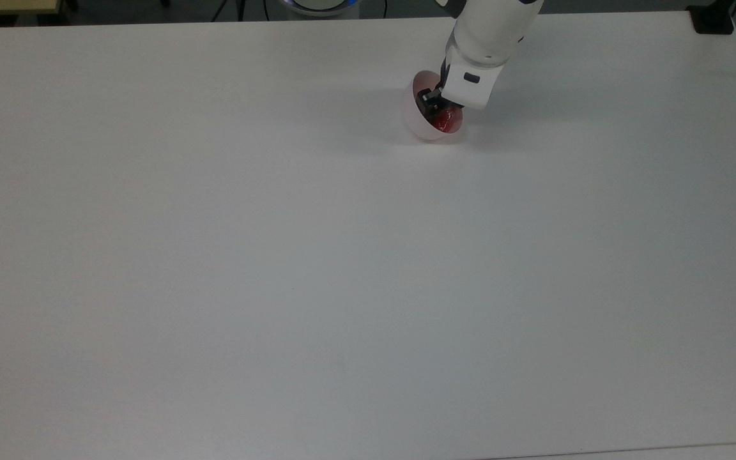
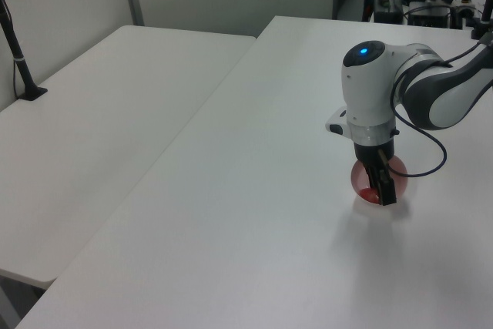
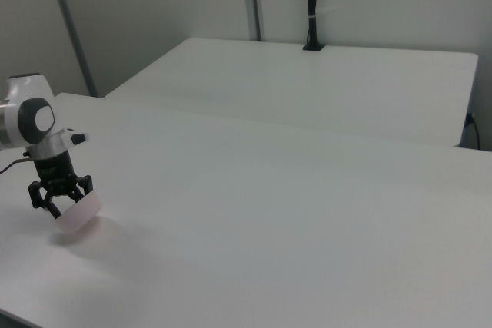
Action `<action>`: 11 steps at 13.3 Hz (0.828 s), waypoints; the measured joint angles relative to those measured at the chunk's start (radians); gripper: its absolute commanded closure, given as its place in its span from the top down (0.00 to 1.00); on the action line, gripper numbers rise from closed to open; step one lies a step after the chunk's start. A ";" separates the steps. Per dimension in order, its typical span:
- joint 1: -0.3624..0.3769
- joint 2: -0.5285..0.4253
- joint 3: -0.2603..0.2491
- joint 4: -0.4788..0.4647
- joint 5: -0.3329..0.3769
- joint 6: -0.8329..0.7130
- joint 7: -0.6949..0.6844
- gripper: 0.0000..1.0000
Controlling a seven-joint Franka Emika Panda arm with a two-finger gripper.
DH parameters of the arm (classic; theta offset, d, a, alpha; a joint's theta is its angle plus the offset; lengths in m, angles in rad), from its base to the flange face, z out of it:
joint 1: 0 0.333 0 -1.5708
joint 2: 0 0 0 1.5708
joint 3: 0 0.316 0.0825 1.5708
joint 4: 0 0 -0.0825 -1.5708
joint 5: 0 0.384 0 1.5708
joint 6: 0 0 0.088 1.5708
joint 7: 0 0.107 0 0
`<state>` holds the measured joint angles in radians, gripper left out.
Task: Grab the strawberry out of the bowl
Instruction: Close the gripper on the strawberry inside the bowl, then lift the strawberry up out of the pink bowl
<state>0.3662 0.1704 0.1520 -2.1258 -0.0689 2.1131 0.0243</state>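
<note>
We see the gripper [image 1: 437, 110] down inside the bowl [image 1: 420, 121], its jaws standing a little apart on either side of the strawberry [image 1: 444, 119]; whether they press it we cannot tell. The bowl is tipped on its side, mouth facing the arm [image 2: 368, 105], with the berry low in it. In the right view the bowl [image 3: 79, 213] is tilted under the gripper [image 3: 58, 192], its lower edge on the white table [image 1: 278, 255].
</note>
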 measured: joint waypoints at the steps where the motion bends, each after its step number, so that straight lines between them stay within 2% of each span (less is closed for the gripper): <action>1: -0.002 0.000 -0.001 0.001 0.000 0.000 0.000 0.58; 2: -0.006 0.000 -0.002 0.001 0.000 0.000 0.000 0.49; 4: -0.008 0.000 -0.002 0.002 0.000 0.000 0.000 0.15; 5: -0.008 -0.001 -0.002 0.002 0.000 0.000 0.000 0.10; 11: -0.035 -0.029 -0.014 0.018 0.009 -0.027 -0.007 0.10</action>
<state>0.3311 0.1416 0.1380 -2.1081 -0.0600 2.0863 0.0176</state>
